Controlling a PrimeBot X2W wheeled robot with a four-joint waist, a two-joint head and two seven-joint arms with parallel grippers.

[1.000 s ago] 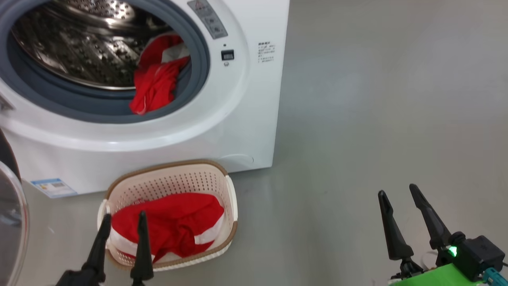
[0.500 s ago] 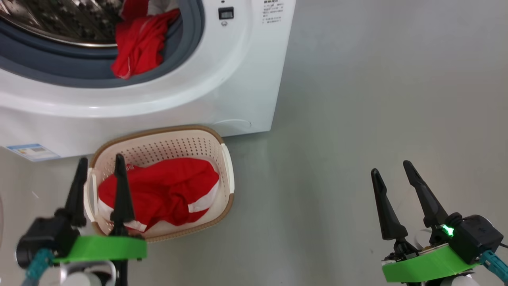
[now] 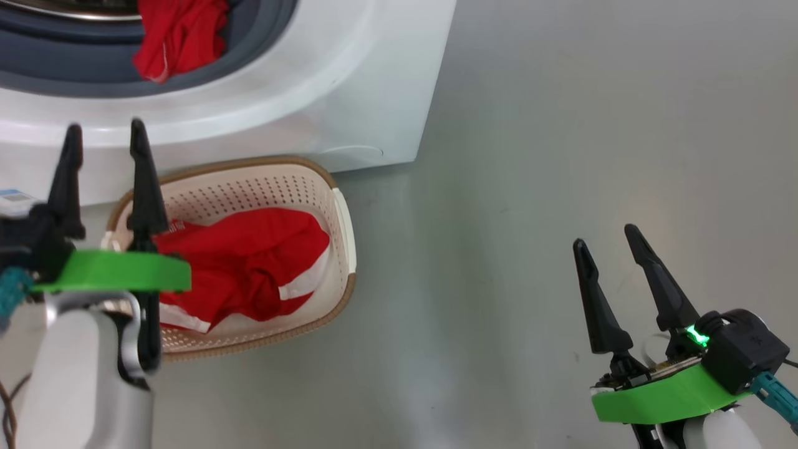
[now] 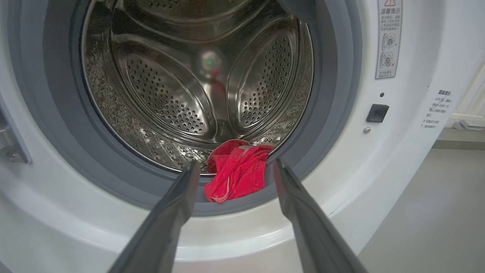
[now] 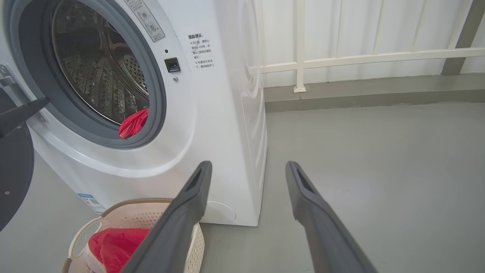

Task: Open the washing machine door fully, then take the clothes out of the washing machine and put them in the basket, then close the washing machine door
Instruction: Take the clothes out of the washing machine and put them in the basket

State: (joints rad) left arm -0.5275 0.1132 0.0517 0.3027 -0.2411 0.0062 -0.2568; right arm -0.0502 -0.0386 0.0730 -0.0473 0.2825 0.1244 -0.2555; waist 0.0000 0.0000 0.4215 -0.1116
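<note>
While the left gripper points toward the mouth of the washing machine, fingers spread and empty, the right gripper hangs low, likewise spread. One red garment drapes downward over the grey seal; a second garment lies in the basket.

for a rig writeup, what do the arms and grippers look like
Left gripper and right gripper each have two long tapered black fingers on a bright green plate, over a pale grey forearm. Teal cable plugs at the wrists; a green light on the right's black housing.
</note>
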